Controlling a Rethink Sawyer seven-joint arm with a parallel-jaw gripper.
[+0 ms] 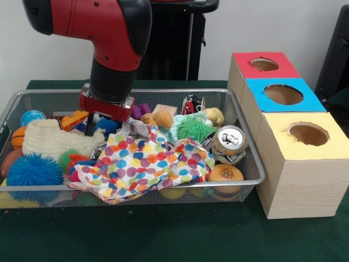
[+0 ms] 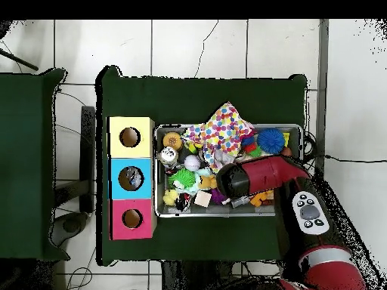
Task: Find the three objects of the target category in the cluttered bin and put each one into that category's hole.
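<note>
A wire bin holds a heap of toys, cloths and cans. My gripper reaches down into the bin's left part, between a cream knitted cloth and a polka-dot cloth; its tip is sunk among the clutter. Right of the bin stand three boxes with round holes on top: red, blue and yellow. In the overhead view the arm covers the gripper, and the polka-dot cloth lies across the bin. Something shows inside the blue box's hole.
In the bin lie a blue spiky ball, a green spiky ball, a drink can, a burger toy, a small basketball and a blue globe ball. Green cloth covers the table.
</note>
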